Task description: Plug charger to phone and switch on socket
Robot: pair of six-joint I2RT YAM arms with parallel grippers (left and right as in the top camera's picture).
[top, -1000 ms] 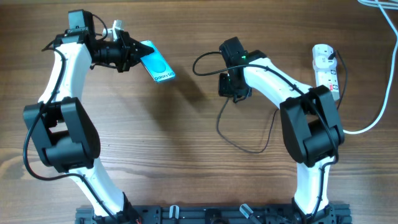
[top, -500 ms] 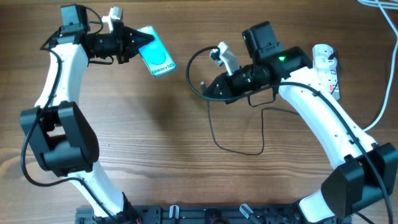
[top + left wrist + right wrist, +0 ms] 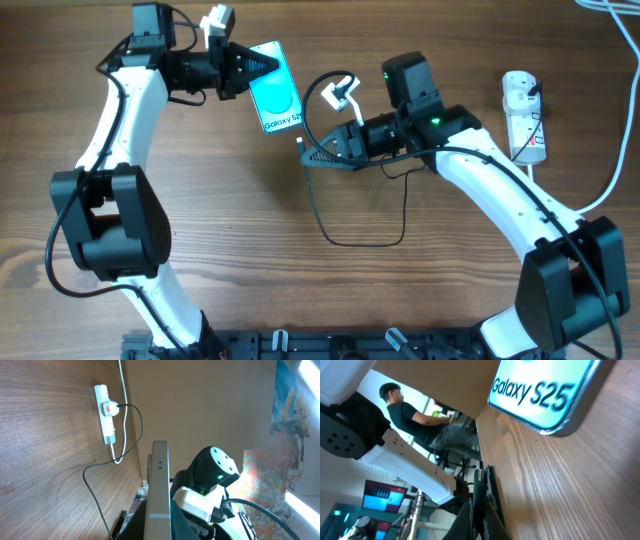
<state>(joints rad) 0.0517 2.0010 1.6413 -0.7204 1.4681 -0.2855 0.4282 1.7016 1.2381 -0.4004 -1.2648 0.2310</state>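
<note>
- Now the phone (image 3: 275, 88) sits at the far middle of the table (image 3: 230, 250), pinched by its edge in my left gripper (image 3: 258, 68).
- My right gripper (image 3: 310, 155) nips the charger (image 3: 322, 218) near its tip, just beside the phone.
- I judge the plugging step is in hand. Next I'd align the tip with the port, then press the socket (image 3: 524, 118) switch.

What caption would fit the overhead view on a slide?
The left gripper holds the phone while the right gripper holds the charger close to its bottom edge; socket at right.

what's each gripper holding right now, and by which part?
Left gripper: the phone, by the end opposite its Galaxy S25 text. Right gripper: the charger, pinched close to its plug tip.
</note>
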